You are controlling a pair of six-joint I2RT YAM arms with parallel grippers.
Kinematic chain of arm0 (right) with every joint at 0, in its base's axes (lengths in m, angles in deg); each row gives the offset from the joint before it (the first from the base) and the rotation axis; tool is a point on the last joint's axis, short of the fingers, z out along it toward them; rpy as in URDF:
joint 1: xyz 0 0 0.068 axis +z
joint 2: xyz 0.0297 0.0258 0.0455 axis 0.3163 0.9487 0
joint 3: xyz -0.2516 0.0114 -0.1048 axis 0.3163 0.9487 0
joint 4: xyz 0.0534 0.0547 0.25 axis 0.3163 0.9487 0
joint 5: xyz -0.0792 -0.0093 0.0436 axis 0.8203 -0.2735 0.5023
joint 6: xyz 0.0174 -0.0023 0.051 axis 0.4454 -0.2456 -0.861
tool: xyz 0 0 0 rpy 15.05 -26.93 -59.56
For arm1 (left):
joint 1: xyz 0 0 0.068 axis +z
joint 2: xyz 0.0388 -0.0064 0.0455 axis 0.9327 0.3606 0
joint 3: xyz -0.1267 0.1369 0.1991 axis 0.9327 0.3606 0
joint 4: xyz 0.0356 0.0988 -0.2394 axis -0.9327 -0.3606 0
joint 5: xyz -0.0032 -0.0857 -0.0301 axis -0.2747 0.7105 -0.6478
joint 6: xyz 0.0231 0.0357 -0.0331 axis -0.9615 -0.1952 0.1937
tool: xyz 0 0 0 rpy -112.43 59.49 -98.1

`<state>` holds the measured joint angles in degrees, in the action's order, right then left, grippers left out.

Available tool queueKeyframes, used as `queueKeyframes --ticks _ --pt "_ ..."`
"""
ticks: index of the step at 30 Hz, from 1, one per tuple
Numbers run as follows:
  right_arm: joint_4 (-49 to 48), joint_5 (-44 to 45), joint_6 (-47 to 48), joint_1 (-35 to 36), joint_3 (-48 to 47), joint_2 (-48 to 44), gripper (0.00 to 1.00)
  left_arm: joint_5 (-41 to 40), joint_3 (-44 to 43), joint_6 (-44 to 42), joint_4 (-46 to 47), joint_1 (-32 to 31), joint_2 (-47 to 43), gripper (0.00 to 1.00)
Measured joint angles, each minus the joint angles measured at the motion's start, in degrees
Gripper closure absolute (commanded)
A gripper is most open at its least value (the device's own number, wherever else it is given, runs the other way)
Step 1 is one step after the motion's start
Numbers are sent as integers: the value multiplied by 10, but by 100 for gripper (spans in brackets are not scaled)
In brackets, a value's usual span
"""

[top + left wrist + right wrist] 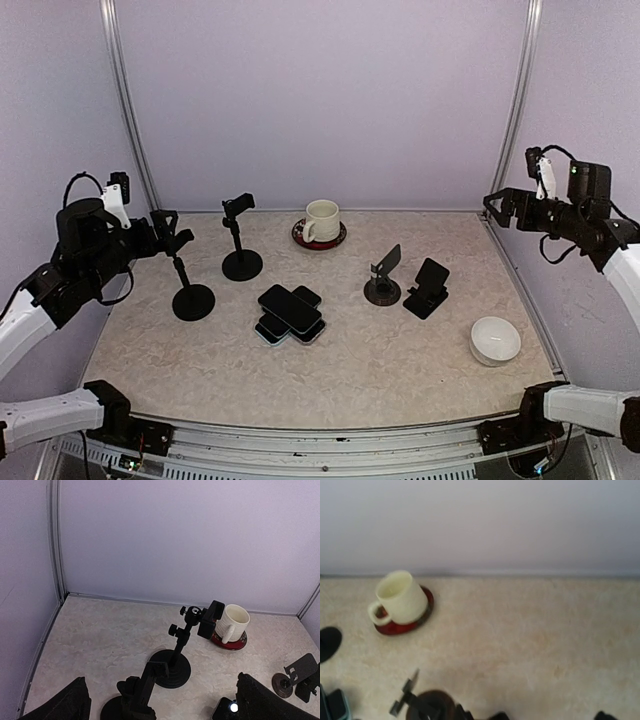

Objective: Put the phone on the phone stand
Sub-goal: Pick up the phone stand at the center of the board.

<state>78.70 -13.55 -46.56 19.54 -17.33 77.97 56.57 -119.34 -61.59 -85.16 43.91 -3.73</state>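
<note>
**A:** What is filling most of the view?

**B:** The table [420, 375], pale and marbled, is carrying everything. The left arm [85, 245] is hanging over its left edge and the right arm [590, 215] over its right edge.

**A:** How are the tools standing?

**B:** The left tool [175, 232] is hovering with its fingers spread wide and gripping nothing, close by the head of the near tall stand [192, 295]. I cannot tell whether they are touching. The right tool [497, 208] is also hanging spread and empty, well apart from everything.

**A:** And the other stands?

**B:** A second tall stand [241, 245] is standing behind the first. A low round-based stand [383, 280] and a folding stand [428, 288] are sitting side by side right of centre.

**A:** Where is the phone?

**B:** The phones [291, 315] are lying stacked crosswise mid-table, between the two pairs of stands, on none of them.

**A:** Anything smaller?

**B:** A white bowl [495, 340] is sitting near the right edge. A cream cup [321, 220] is resting on a red saucer [301, 237] at the back.
</note>
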Motion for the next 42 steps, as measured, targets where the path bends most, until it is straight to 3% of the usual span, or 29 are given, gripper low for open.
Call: queueKeyframes --ticks 8,23,34,42 --pt "18 5 -12 2 14 56 1 29 46 7 -3 -2 -7 1" --pt "16 12 -29 89 21 143 14 55 58 9 5 -2 -6 1" --pt "0 20 -28 112 36 196 18 62 61 11 7 -2 -6 1" --pt "-18 21 -22 113 47 220 33 63 61 11 11 -1 -1 1"
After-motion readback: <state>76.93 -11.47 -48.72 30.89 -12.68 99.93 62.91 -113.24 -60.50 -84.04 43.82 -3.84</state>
